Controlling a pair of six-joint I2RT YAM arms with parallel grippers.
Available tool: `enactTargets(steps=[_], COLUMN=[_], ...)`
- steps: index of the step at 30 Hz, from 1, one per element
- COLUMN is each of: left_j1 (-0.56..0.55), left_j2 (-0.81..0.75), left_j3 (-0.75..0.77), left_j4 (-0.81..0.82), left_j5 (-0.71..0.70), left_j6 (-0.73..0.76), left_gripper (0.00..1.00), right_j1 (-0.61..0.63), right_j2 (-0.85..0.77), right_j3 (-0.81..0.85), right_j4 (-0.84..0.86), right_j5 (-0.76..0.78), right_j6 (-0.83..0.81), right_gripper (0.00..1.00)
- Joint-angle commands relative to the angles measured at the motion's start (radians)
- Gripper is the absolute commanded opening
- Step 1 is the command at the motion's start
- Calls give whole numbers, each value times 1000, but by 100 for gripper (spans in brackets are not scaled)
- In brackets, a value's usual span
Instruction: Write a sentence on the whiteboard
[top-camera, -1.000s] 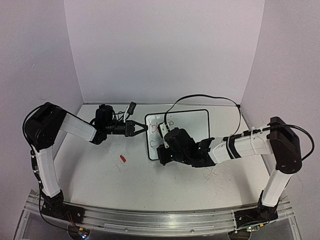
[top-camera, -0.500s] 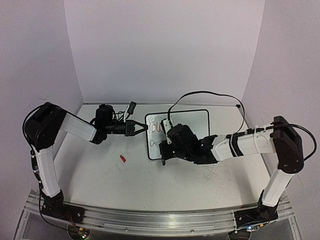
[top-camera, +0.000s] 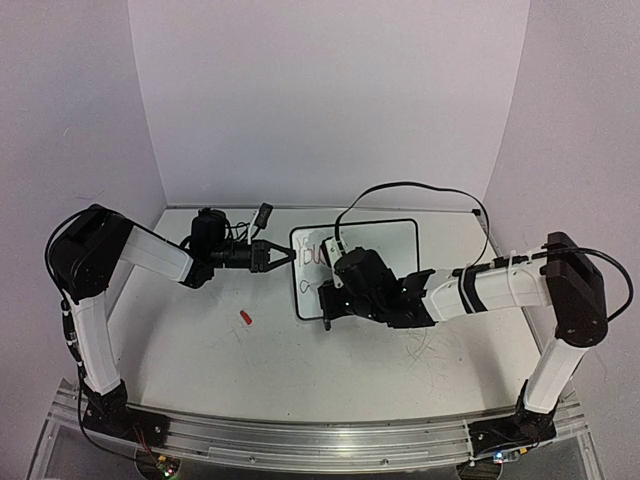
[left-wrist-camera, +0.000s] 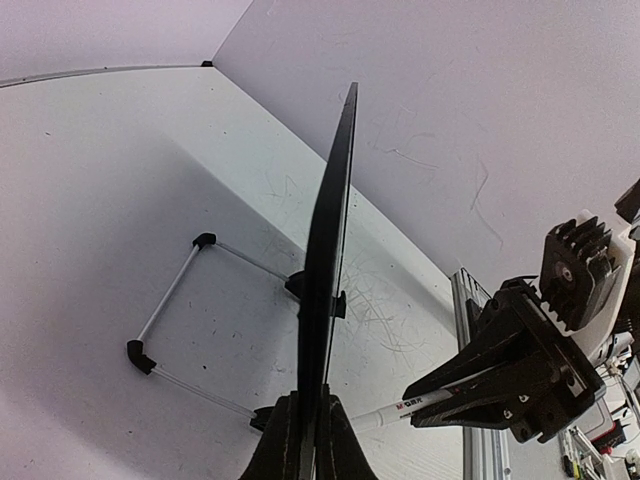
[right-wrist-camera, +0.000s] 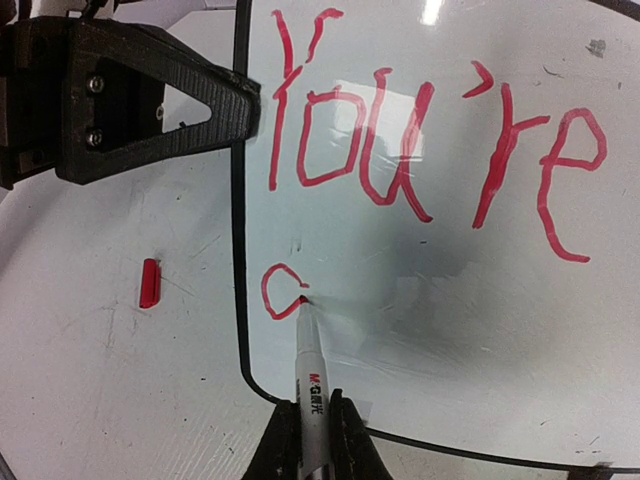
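Since a second ago my right wrist has shifted slightly right and farther back, uncovering a bit more red writing in the overhead view. The sentence (right-wrist-camera: 430, 165) so far reads "You're" on the top line, with one small open loop started beneath the "Y". It sits at the left end of the whiteboard (right-wrist-camera: 450, 330), which stands on its edge at the far middle of the table (top-camera: 250, 370), close to the back wall. My right claw (right-wrist-camera: 312, 440) is clamped on the marker (right-wrist-camera: 311, 370), and the marker's tip touches the board at the end of that loop. My left claw (left-wrist-camera: 308, 440) is pinched shut on the board's left edge, gripping the black frame from the side. A small red cap (right-wrist-camera: 149, 283) lies on the table to the left of the board, nearer than my left claw and apart from it.
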Motion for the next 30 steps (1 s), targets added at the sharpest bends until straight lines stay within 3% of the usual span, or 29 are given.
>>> enactTargets(steps=[1,30], left_j1=[-23,-23], left_j2=[-20,-23], left_j3=[38,34], left_j4=[-12,-14], left_j5=[34,33], left_j6=[13,14], left_gripper=[0,0], right_j1=[-29,-37], right_j2=[-11,-13], right_j3=[36,43], right_j4=[15,40], right_j5=[71,55], right_j6=[-6,17], right_gripper=[0,0])
